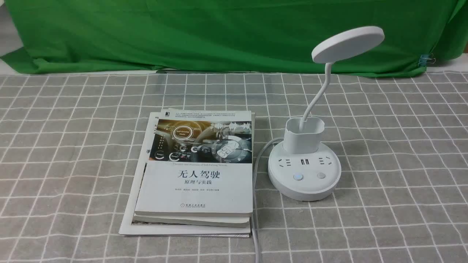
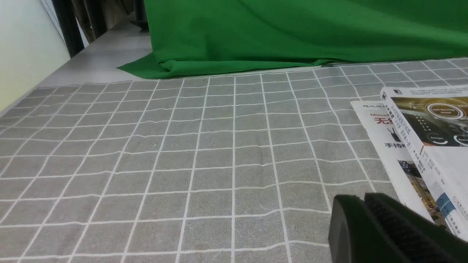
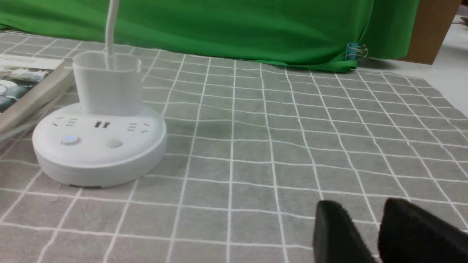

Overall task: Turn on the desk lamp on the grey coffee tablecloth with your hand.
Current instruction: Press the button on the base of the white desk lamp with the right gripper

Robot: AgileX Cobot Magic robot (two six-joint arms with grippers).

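Black fingers [image 3: 329, 226] of your right gripper [image 3: 363, 204] sit closest, at the lower right of the right wrist view; they stand slightly parted, with bare cloth showing between them and nothing held. From there the desk lamp [image 3: 98, 146] lies toward the left middle of that frame, well apart, with only open squares of the grey coffee tablecloth [image 3: 292, 146] between.

In the front view the lamp stands upright in the right half; its round base rests flat on the cloth, and its two buttons face you. The blue-lit button [image 1: 298, 177] sits just beside the plain button [image 1: 321, 175]; you cannot tell from here which one governs the light, and the disc head shows no glow.

Your left gripper [image 2: 362, 199] is pressed closed on nothing at the lower right of its own view, beside the stack of books [image 1: 197, 175]; that stack lies between it and the lamp. So the right arm looks nearer and unobstructed; judge your reach as forward and across, then down onto a button.
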